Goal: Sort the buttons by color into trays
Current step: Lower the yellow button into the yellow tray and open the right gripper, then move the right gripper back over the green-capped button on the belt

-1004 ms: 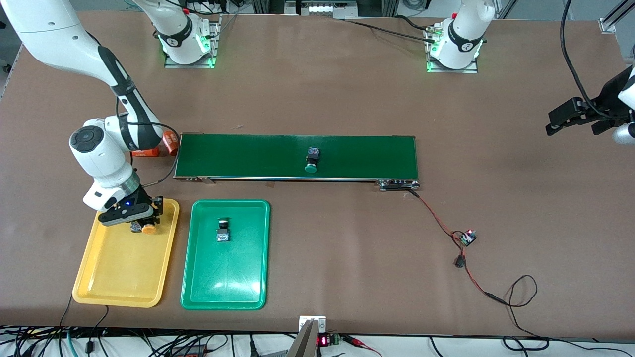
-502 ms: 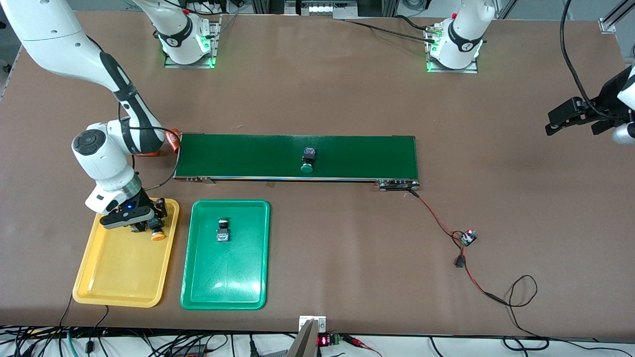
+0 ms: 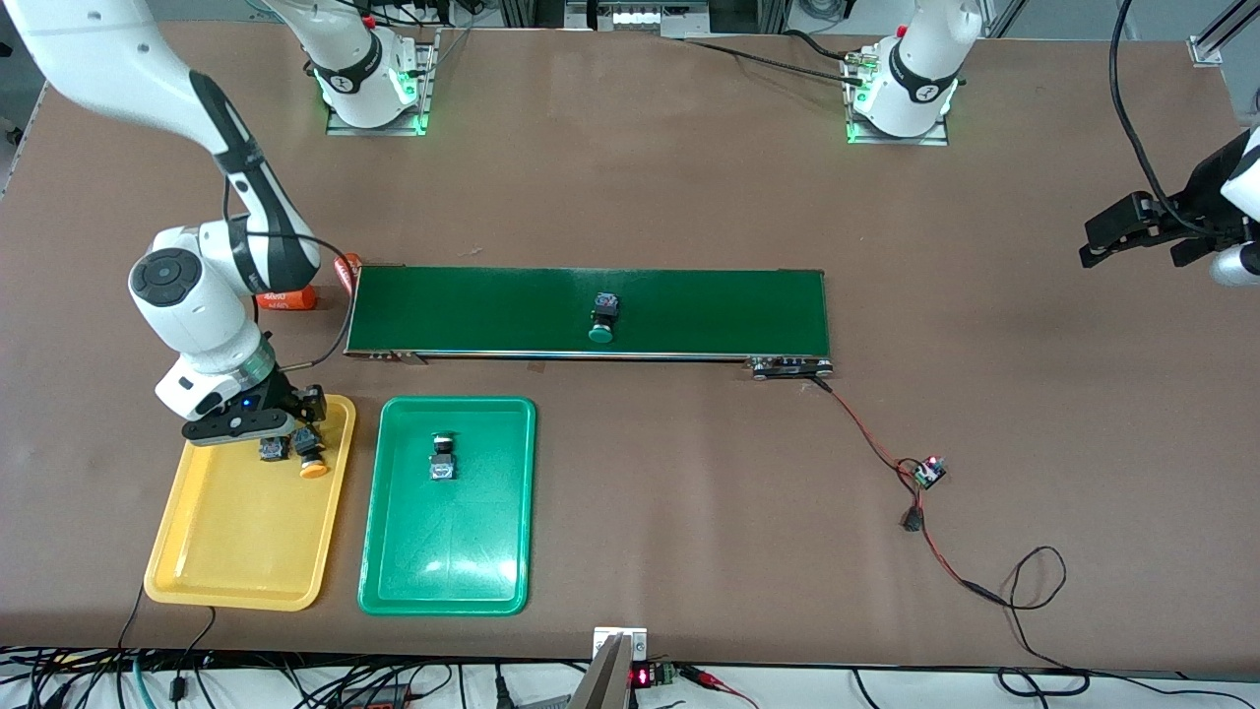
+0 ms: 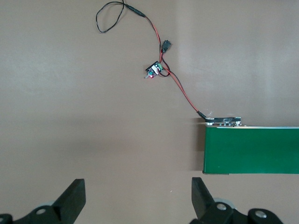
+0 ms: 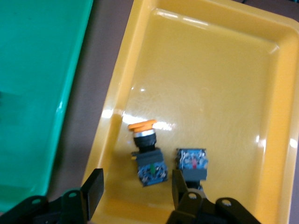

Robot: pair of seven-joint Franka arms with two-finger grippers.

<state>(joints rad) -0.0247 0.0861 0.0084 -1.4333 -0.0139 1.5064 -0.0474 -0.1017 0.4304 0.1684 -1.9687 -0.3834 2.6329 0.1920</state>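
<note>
Yellow tray (image 3: pixel 212 551) serving as landmark: two yellow-capped buttons (image 5: pixel 148 154) lying in it at belt-ward end, second button (image 5: pixel 191 164) just beside first. Right gripper (image 3: pixel 258 430) hovering just over them, fingers apart, gripping nothing. Green tray (image 3: pixel 394 581) sitting beside yellow tray, holding one green button (image 3: pixel 443 458). Last green button (image 3: pixel 602 319) riding on belt (image 3: pixel 728 310), farther from front camera than yellow tray. Left gripper (image 4: pixel 135 200) waiting, fingers spread wide, well apart from yellow tray toward left arm's end of table.

Risks:
- rising fingers likely clipping a button, knocking it over rim
- belt button possibly drifting, upsetting next grasp
</note>
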